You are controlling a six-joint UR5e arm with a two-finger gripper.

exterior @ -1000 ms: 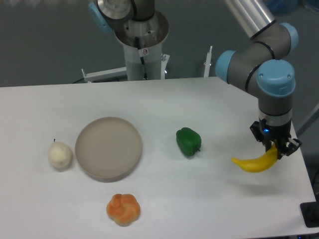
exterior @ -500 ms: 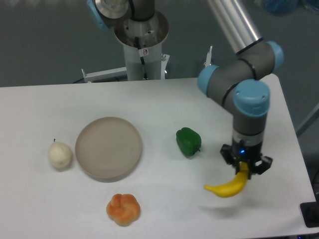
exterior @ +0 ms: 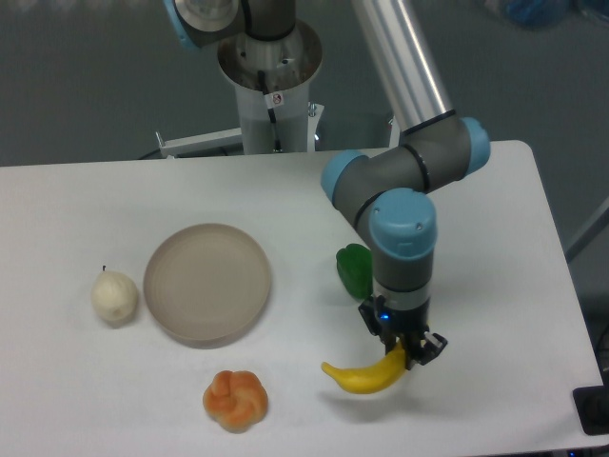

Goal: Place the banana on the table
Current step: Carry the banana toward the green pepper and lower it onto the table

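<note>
The bright yellow banana hangs from my gripper, which is shut on its right end. The banana is held just above the white table, near the front edge, right of the orange lobed fruit. Its free tip points left. A faint shadow lies on the table under it. The gripper's fingers are visible below the wrist, partly hidden by the banana.
A green pepper sits just behind my wrist, partly hidden by the arm. A round beige plate lies left of centre, a pale pear at its left, an orange lobed fruit near the front edge. The robot base stands at the back.
My arm has carried the banana leftwards and towards the front edge, from the right side of the table to a spot in front of the green pepper.
</note>
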